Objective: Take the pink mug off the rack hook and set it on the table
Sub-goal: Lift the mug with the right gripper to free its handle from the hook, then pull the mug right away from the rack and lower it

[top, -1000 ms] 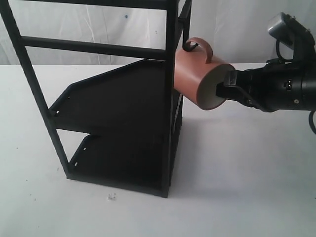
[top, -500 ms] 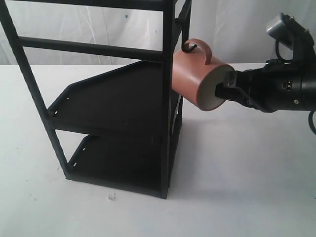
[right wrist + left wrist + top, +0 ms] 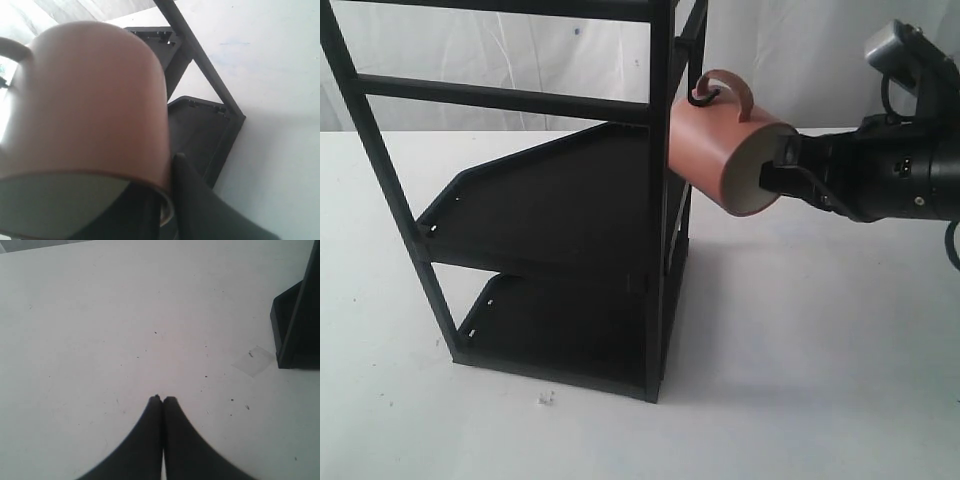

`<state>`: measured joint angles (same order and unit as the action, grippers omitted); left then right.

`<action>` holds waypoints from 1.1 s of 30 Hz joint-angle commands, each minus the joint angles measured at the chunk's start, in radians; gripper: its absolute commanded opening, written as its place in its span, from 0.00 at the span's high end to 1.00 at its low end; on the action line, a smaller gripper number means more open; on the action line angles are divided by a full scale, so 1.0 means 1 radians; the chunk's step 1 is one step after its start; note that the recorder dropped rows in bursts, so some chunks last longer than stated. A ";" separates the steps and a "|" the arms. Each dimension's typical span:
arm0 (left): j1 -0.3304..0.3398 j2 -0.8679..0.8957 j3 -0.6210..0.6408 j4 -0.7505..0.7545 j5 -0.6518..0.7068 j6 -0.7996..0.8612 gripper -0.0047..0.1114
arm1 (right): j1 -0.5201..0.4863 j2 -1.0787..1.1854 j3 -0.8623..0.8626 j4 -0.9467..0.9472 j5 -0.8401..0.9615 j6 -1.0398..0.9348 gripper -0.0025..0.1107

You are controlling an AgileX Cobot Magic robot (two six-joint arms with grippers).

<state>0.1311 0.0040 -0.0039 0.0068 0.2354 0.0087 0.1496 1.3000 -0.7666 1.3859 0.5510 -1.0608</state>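
Note:
The pink mug [image 3: 715, 150] hangs tilted, its loop handle still around the rack hook [image 3: 701, 98] on the black rack's upright post. Its cream mouth faces right. My right gripper [image 3: 778, 172] is shut on the mug's rim, one finger inside the mouth and one outside the wall. In the right wrist view the pink mug [image 3: 85, 100] fills most of the picture, with the outer finger [image 3: 192, 190] pressed against its side. My left gripper [image 3: 163, 399] is shut with nothing in it, hovering over the white table [image 3: 100, 315]; it does not show in the exterior view.
The tall black shelf rack [image 3: 560, 220] with two shelves stands on the table [image 3: 800, 340] left of the mug. A rack corner [image 3: 295, 325] and a clear tape scrap [image 3: 253, 360] lie near the left gripper. A small white speck [image 3: 546, 399] sits before the rack.
The right gripper has lifted the mug slightly and tipped it up, so the handle rides higher on the hook. The left gripper has stayed shut and still.

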 commanded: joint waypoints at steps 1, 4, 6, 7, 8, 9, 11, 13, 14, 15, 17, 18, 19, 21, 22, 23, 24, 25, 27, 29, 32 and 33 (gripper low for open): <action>-0.003 -0.004 0.004 -0.001 -0.002 -0.009 0.96 | -0.001 -0.049 0.000 0.015 -0.041 -0.015 0.98; -0.003 -0.004 0.004 -0.001 -0.002 -0.009 0.96 | -0.001 -0.101 0.000 -0.025 -0.137 -0.015 0.98; -0.003 -0.004 0.004 -0.001 -0.002 -0.009 0.96 | -0.001 -0.127 0.000 -0.059 -0.190 -0.015 0.98; -0.003 -0.004 0.004 -0.001 -0.002 -0.009 0.96 | -0.001 -0.135 0.000 -0.070 -0.211 -0.015 0.98; -0.003 -0.004 0.004 -0.001 -0.002 -0.009 0.96 | -0.001 -0.145 0.000 -0.090 -0.235 -0.015 0.98; -0.003 -0.004 0.004 -0.001 -0.002 -0.009 0.96 | -0.001 -0.151 0.000 -0.105 -0.265 -0.015 0.98; -0.003 -0.004 0.004 -0.001 -0.002 -0.009 0.96 | -0.001 -0.155 0.000 -0.148 -0.353 -0.015 0.98; -0.003 -0.004 0.004 -0.001 -0.002 -0.009 0.96 | -0.001 -0.151 0.012 -0.182 -0.485 -0.015 0.98; -0.003 -0.004 0.004 -0.001 -0.002 -0.009 0.96 | -0.001 -0.147 0.023 -0.182 -0.545 -0.015 0.98; -0.003 -0.004 0.004 -0.001 -0.002 -0.009 0.96 | -0.001 -0.145 0.034 -0.182 -0.595 -0.015 0.98; -0.003 -0.004 0.004 -0.001 -0.002 -0.009 0.96 | -0.001 -0.142 0.057 -0.182 -0.661 -0.015 0.98; -0.003 -0.004 0.004 -0.001 -0.002 -0.009 0.96 | -0.001 -0.138 0.064 -0.182 -0.671 -0.015 0.98; -0.003 -0.004 0.004 -0.001 -0.002 -0.009 0.96 | -0.001 -0.131 0.069 -0.185 -0.676 -0.017 0.98; -0.003 -0.004 0.004 -0.001 -0.002 -0.009 0.96 | -0.001 -0.106 0.071 -0.195 -0.664 -0.046 0.98; -0.003 -0.004 0.004 -0.001 -0.002 -0.009 0.96 | -0.001 -0.090 0.071 -0.193 -0.650 -0.058 0.98; -0.003 -0.004 0.004 -0.001 -0.002 -0.009 0.96 | -0.001 -0.072 0.071 -0.191 -0.618 -0.063 0.98; -0.003 -0.004 0.004 -0.001 -0.002 -0.009 0.96 | -0.001 -0.056 0.064 -0.191 -0.558 -0.063 0.98; -0.003 -0.004 0.004 -0.001 -0.002 -0.009 0.96 | -0.001 -0.040 0.048 -0.191 -0.467 -0.060 0.98; -0.003 -0.004 0.004 -0.001 -0.002 -0.009 0.96 | -0.001 -0.013 -0.009 -0.196 -0.256 -0.060 0.98; -0.003 -0.004 0.004 -0.001 -0.002 -0.009 0.96 | -0.001 0.011 -0.068 -0.248 -0.108 -0.018 0.98; -0.003 -0.004 0.004 -0.001 -0.002 -0.009 0.96 | -0.001 0.031 -0.139 -0.538 -0.066 0.218 0.98; -0.003 -0.004 0.004 -0.001 -0.002 -0.009 0.96 | -0.001 0.033 -0.153 -0.673 -0.085 0.335 0.98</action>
<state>0.1311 0.0040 -0.0039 0.0068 0.2354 0.0087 0.1518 1.3269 -0.8712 0.9977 0.4526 -0.9558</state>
